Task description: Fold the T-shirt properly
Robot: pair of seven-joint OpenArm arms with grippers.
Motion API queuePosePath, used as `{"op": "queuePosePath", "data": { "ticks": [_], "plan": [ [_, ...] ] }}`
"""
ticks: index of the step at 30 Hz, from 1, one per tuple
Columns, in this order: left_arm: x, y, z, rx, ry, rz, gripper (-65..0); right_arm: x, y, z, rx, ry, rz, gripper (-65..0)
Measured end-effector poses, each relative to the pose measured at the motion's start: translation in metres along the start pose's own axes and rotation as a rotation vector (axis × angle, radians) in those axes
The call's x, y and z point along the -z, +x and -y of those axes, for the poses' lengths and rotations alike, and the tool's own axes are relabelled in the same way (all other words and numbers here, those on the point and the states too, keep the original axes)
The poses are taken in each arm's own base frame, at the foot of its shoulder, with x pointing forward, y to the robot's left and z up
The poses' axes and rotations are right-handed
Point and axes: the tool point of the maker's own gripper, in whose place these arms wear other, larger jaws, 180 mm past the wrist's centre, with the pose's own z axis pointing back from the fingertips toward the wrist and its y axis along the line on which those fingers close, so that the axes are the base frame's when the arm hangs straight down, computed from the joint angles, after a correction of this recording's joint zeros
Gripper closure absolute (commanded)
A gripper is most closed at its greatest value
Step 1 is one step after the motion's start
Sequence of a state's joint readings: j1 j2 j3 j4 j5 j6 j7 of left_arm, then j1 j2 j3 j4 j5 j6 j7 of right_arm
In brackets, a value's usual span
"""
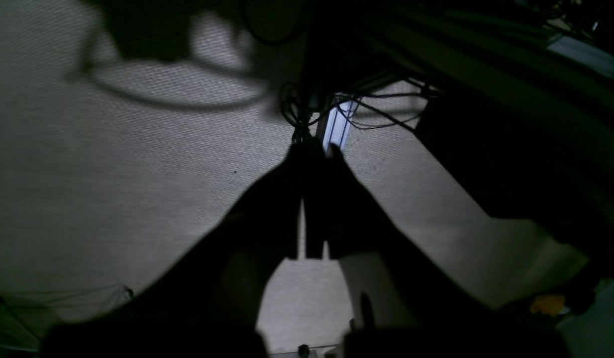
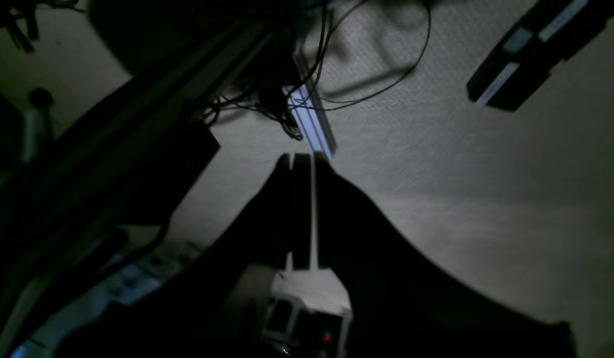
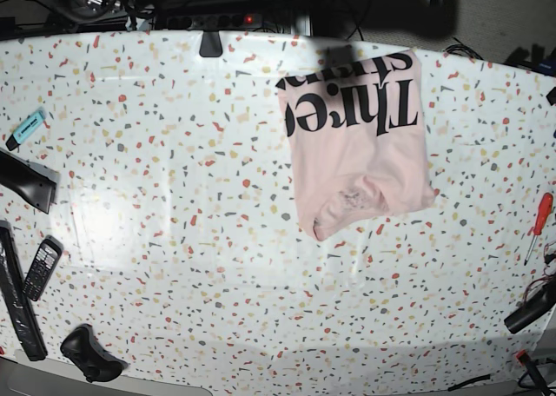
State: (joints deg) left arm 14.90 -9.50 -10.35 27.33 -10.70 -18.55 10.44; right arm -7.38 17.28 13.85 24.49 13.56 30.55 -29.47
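While my left gripper [image 1: 314, 149] and right gripper [image 2: 302, 160] stay out of play, both clenched on nothing, the T-shirt [image 3: 358, 144] lies folded upper right on the table [image 3: 174, 196]; lettering up.

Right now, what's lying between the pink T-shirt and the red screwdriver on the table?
Nothing. In the base view, only bare speckled tabletop lies between the T-shirt and the red screwdriver.

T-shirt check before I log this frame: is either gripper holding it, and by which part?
Nothing is held. The left gripper and right gripper are shut on nothing; the T-shirt lies alone on the table.
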Motion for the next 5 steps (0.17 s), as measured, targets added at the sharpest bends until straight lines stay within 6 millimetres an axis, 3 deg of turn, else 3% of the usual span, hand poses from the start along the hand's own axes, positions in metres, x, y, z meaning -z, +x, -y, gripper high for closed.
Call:
{"op": "queuePosePath", "data": {
  "ticks": [5],
  "plan": [
    [0.0004, -0.0004, 0.0013, 0.000, -0.002, -0.001, 0.0, 0.0059, -0.0092, 0.0012, -0.094, -0.068, -0.050, 0.0]
  ]
}}
